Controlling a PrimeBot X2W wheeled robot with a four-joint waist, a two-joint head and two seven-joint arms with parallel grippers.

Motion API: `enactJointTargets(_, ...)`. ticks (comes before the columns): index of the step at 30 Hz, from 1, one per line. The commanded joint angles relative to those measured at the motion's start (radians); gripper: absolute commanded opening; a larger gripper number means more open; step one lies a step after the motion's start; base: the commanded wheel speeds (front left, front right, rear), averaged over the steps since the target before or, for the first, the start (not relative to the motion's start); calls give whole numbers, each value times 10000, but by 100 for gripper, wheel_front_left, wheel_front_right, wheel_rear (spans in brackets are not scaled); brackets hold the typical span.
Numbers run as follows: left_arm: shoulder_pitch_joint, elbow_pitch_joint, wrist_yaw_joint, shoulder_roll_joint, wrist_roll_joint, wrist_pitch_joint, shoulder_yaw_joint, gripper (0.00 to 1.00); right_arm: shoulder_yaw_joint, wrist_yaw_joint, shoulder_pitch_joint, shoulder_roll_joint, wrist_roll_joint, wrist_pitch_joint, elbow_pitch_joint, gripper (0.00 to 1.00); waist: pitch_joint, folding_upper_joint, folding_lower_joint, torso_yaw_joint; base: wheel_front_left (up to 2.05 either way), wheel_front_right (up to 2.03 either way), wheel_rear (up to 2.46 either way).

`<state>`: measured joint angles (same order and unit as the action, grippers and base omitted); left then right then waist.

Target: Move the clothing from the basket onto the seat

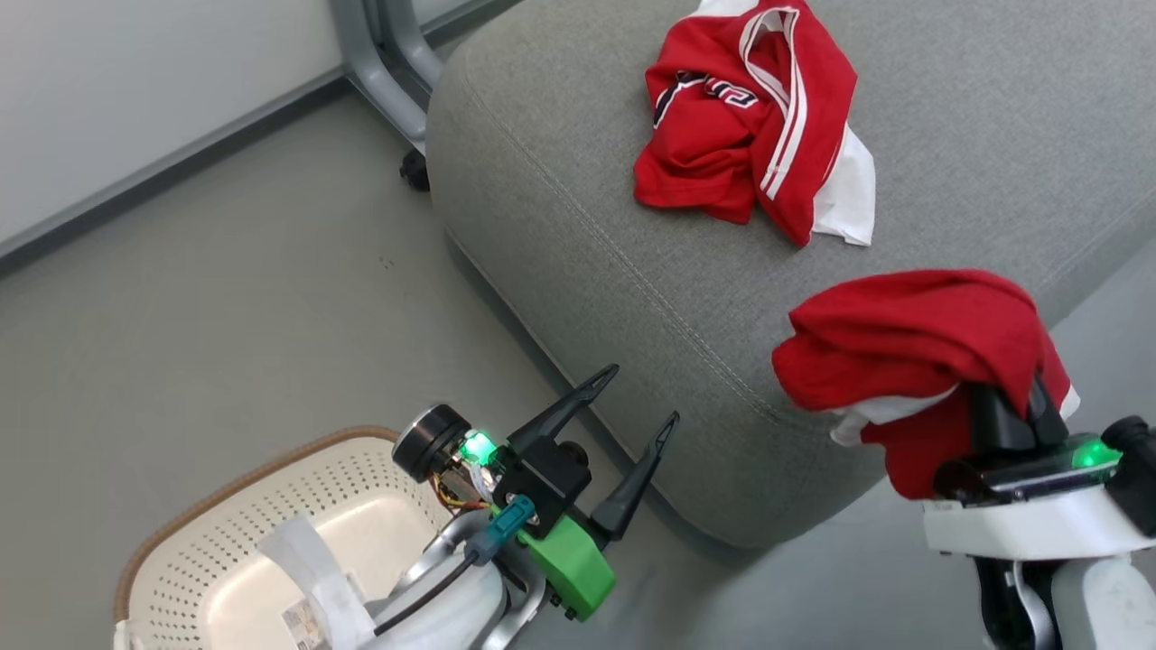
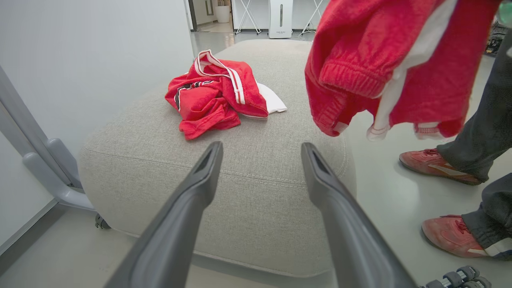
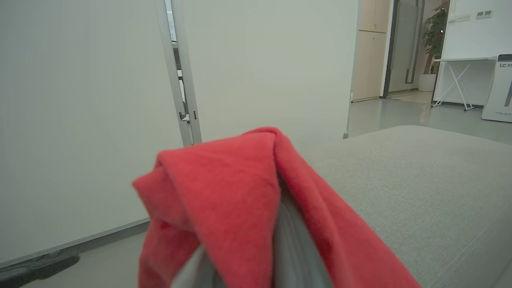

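Note:
A red jersey [image 1: 750, 117] with lettering and white stripes lies crumpled on the grey seat [image 1: 578, 208], also seen as the jersey [image 2: 216, 96] on the seat [image 2: 248, 188] in the left wrist view. My right gripper [image 1: 1016, 406] is shut on a plainer red garment [image 1: 912, 343] with white lining, held over the seat's near corner; the garment [image 2: 392, 60] hangs in the air, and the garment [image 3: 240, 208] drapes over my fingers. My left gripper [image 1: 646, 397] stands open above the floor beside the cream basket [image 1: 226, 551], pointing at the seat. The left gripper [image 2: 260, 152] holds nothing.
A grey metal frame leg [image 1: 384, 63] with a caster stands behind the seat by the wall. A person's legs and red shoes [image 2: 440, 168] stand on the floor right of the seat. A white unit [image 2: 281, 18] stands far back.

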<state>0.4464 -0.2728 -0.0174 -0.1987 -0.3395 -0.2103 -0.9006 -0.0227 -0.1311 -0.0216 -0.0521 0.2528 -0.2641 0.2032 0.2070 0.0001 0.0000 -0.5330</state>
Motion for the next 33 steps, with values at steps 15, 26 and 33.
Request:
enactJointTargets(15,2385,740,321,-803,986,1104,-23,100,-2969,9,-6428,-1605,579,-2,-1013,0,4892,-1,0,1776,0,0,0)
enactJointTargets(26,2863,827,161,-617,1068,879,32,100,-3885,9,-8560,-3194,459,-2,-4602,5,5897,-1,0,3114,0,0,0)
enactJointTargets(33,2937,569,145,-489,972,592,21,100,-4609,9,-7769,-2574,-405,-2,-6165,100,5838,-1,0,3328,0,0,0)
